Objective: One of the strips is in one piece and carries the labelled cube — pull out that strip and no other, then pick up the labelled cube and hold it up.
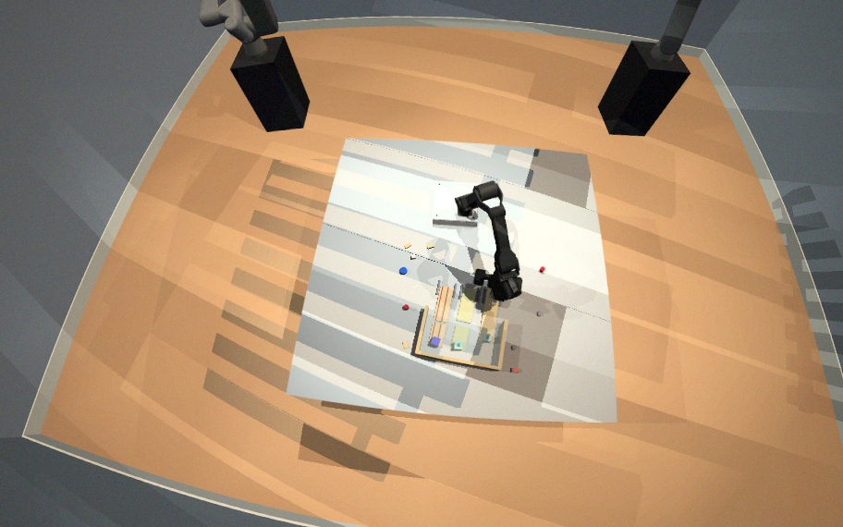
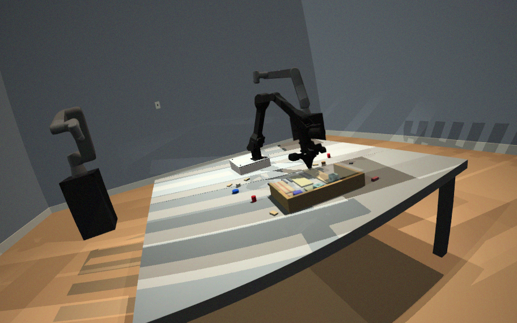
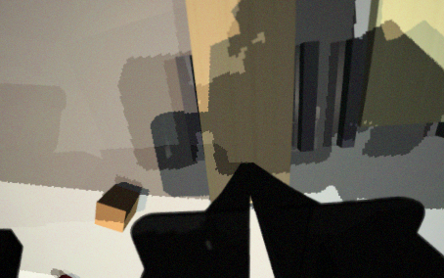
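A wooden box [image 1: 457, 360] [image 2: 323, 194] with a see-through cover holds three strips side by side. A plain tan strip [image 1: 489, 320] [image 3: 254, 98] is nearest my gripper, a yellow strip [image 1: 465, 309] [image 2: 301, 181] [image 3: 411, 93] is in the middle, and a red-striped strip [image 1: 442, 304] [image 2: 281, 187] is at the other side. A violet cube [image 1: 434, 341] [image 2: 297, 192] and two teal cubes [image 1: 458, 345] [image 1: 487, 337] are at the strips' far ends. Labels and breaks under the cover are not clear. My gripper [image 2: 309, 166] [image 3: 246, 168] is shut on the tan strip's near end, pulling the strip out.
Dark rails [image 3: 308, 98] stand between the strips. A red cylinder [image 1: 406, 307] [image 2: 253, 198], a blue disc [image 1: 402, 271] [image 2: 234, 191], a red block [image 1: 514, 370] [image 2: 374, 178] and a small wooden block [image 3: 114, 210] lie around the box. Two grey arms stand on black pedestals beyond the table.
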You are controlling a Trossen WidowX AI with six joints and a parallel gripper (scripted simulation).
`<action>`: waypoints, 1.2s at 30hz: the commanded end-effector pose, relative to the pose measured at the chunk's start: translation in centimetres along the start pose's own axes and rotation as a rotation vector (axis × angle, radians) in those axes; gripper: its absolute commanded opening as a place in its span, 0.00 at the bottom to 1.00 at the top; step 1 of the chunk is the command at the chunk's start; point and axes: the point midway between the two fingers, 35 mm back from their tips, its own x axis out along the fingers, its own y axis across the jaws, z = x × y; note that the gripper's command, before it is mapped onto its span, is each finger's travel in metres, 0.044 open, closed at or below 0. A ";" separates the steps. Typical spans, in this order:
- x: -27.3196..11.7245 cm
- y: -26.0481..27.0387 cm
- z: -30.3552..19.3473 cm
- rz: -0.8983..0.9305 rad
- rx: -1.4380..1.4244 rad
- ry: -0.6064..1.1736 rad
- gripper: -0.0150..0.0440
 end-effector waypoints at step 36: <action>0.5 -0.1 -6.6 -0.006 -0.004 0.029 0.25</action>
